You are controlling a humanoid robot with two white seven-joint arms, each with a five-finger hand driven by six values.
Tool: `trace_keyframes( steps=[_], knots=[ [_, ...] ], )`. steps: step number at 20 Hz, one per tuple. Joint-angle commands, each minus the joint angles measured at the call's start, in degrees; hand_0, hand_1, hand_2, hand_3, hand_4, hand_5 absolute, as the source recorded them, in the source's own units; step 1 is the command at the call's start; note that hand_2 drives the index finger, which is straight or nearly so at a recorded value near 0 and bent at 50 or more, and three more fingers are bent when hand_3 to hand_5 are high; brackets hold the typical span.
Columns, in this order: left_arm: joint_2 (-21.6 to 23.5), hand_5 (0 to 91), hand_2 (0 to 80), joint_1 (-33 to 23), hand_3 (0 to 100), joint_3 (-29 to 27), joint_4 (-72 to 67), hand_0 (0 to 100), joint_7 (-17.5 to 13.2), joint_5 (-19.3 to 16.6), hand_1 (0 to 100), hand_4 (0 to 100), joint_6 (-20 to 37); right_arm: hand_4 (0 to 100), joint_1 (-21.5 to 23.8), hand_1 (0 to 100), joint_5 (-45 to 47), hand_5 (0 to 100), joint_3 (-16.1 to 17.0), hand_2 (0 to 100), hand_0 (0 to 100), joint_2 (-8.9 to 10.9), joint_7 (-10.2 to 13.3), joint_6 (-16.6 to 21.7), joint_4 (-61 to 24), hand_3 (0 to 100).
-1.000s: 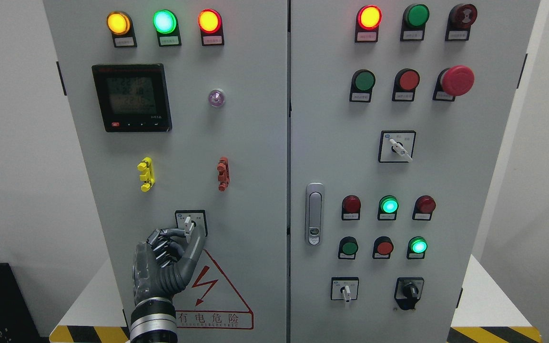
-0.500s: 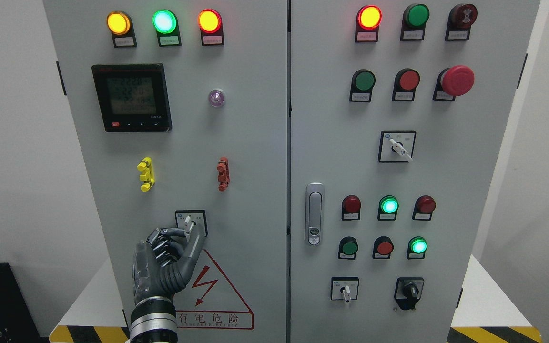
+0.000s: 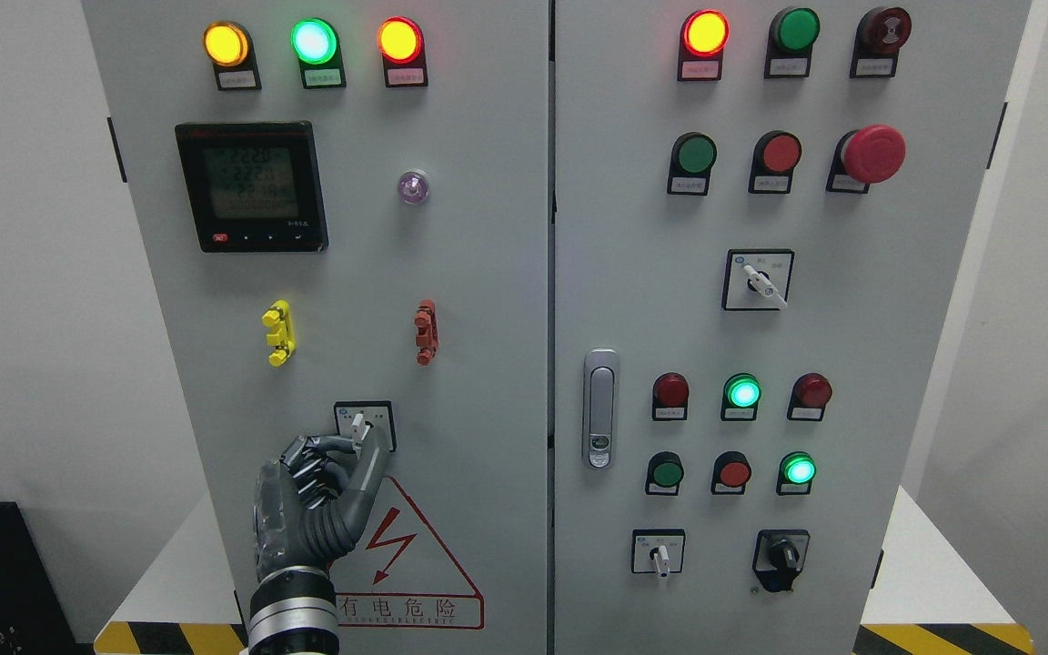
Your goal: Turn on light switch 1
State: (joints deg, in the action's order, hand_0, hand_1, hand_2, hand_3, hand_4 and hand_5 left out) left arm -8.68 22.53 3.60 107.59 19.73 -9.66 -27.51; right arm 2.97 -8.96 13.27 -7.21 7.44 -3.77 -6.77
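Note:
The rotary switch [image 3: 357,424] is a small white lever on a black-framed plate low on the left cabinet door [image 3: 469,273]. My left hand [image 3: 364,440], dark grey with metal joints, rises from the bottom edge left of the middle. Its index finger lies against the lever's left side and its thumb [image 3: 377,455] against the right, pinching the lever. The other fingers are curled below. The lever points roughly upward, its lower end hidden by my fingers. My right hand does not show.
Above the switch are a yellow clip [image 3: 278,332], a red clip [image 3: 427,332], a black meter [image 3: 251,186] and three lit lamps. The right door holds buttons, an emergency stop [image 3: 872,153], a handle [image 3: 600,408] and more rotary switches [image 3: 758,280].
My left hand has not moved and stays on the lever. The meter digits have changed. The lamps look the same.

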Motion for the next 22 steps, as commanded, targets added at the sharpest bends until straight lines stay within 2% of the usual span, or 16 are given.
trace_keyframes(
  steps=[1,22],
  knots=[
    [0.0,86.8,58.6,0.1,96,0.0,0.0,19,0.0,-0.5,63,89,-0.2,0,0.0,0,0.0,0,0.0,0,31,0.0,0.0,0.0,0.0,0],
    [0.0,87.1,59.4,0.3,96,0.0,-0.1,33,-0.2,-0.8,62,90,-0.4,0,-0.1,0,0.0,0,0.0,0,31,0.0,0.0,0.0,0.0,0]
  ],
)
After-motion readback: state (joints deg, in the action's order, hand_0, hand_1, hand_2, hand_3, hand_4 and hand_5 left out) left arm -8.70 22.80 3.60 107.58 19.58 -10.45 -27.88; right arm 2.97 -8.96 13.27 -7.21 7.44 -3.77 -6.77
